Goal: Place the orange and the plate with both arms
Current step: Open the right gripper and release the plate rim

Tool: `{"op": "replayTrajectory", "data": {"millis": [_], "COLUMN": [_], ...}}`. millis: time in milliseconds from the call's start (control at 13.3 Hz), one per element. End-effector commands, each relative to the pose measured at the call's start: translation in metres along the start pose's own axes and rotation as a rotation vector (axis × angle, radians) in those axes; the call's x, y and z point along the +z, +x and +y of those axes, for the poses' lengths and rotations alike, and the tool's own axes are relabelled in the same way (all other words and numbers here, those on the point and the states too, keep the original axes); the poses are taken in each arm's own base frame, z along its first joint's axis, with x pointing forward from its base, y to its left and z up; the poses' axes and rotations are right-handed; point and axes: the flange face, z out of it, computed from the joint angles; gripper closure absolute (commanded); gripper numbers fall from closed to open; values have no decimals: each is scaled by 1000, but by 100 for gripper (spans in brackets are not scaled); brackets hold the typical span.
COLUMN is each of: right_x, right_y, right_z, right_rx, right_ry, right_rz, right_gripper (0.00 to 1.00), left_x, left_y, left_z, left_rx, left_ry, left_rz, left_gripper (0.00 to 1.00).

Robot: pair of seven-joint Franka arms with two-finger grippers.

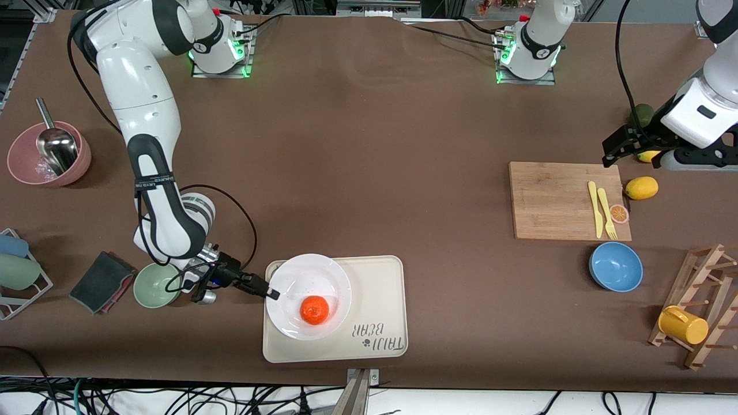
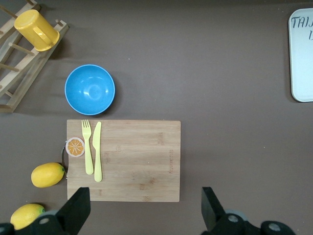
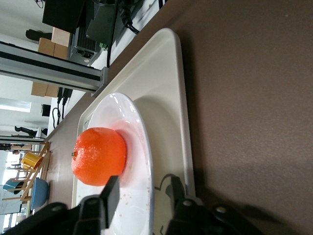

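Judging by the gloss, we expect the plate (image 1: 308, 295) to be stiff, slick and chippable, so the only hold is a rim pinch; it sits on the tray (image 1: 380, 300) with the orange (image 1: 315, 310) on it, light and free to roll. We see the right gripper (image 1: 275, 294) straddling the rim with its fingers (image 3: 111, 192) parted, not clamping. The left gripper (image 2: 146, 208) waits wide open above the board (image 2: 123, 160).

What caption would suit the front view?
Right gripper at the rim of the plate, which holds the orange on a tray.
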Motion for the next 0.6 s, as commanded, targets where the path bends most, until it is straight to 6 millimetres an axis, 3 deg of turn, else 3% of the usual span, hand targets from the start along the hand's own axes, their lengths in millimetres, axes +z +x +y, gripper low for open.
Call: {"op": "replayTrajectory", "data": {"millis": [0, 151, 527], "right_x": [1, 0, -9], "right_y": [6, 7, 16], "right_z": [-9, -12, -35], "right_rx": [-39, -49, -76], "right_ry": [-4, -3, 13], "right_rz": [9, 8, 26], "right_gripper": [0, 0, 0], "left_x": [-12, -22, -20], "left_y": [4, 9, 8], "left_z": [-12, -12, -12], "left_rx": [6, 8, 6], "left_ry": [21, 21, 20], "left_rz": [20, 47, 37], "left_gripper": [0, 0, 0]}}
